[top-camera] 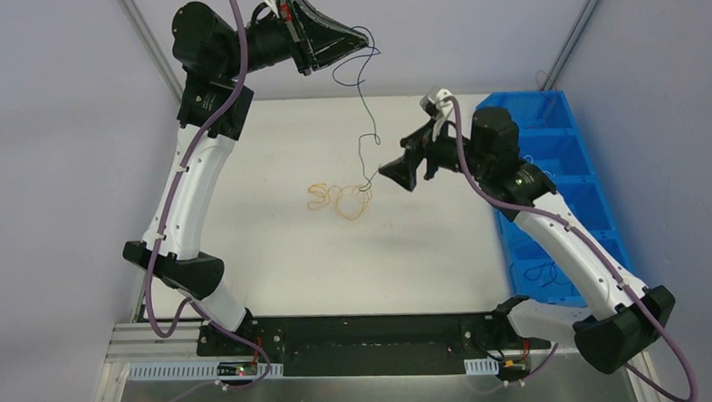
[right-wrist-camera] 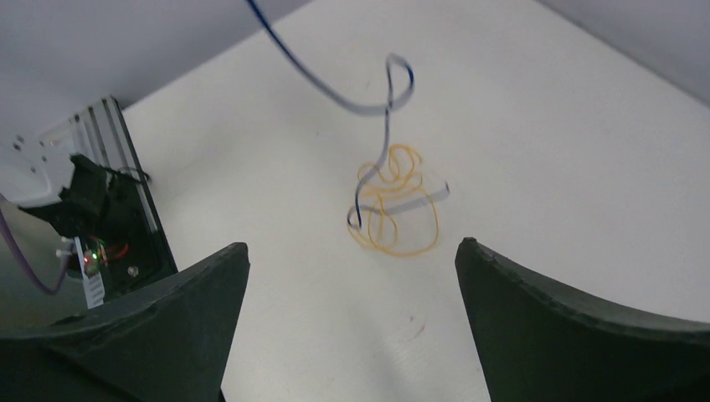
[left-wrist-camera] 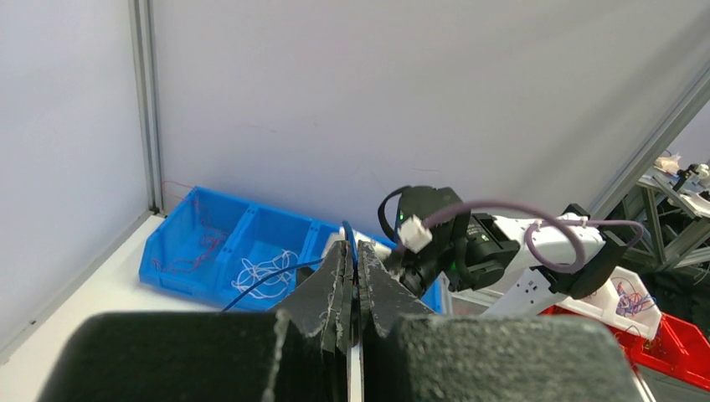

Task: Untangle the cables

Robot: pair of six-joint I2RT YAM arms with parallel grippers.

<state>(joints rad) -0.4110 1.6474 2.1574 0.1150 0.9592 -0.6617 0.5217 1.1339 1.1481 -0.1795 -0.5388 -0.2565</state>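
Observation:
A thin blue cable (top-camera: 363, 110) hangs from my left gripper (top-camera: 364, 40), which is raised high at the back and shut on the cable's top end. The lower end reaches down into a loose orange cable (top-camera: 339, 202) lying in loops on the white table (top-camera: 273, 250). In the left wrist view the blue cable (left-wrist-camera: 349, 237) sticks out between the closed fingertips of the left gripper (left-wrist-camera: 357, 249). My right gripper (top-camera: 395, 175) hovers just right of the orange loops, open and holding nothing. In the right wrist view the orange cable (right-wrist-camera: 408, 213) and blue cable (right-wrist-camera: 368, 105) lie ahead of the wide-apart right gripper (right-wrist-camera: 352, 247).
A blue divided bin (top-camera: 558, 129) stands along the table's right edge, with sorted cables in its compartments; in the left wrist view the bin (left-wrist-camera: 180, 251) holds white cables (left-wrist-camera: 264, 272) and red ones. A red bin (left-wrist-camera: 678, 339) sits beyond the frame. A metal rail (top-camera: 168, 341) edges the front.

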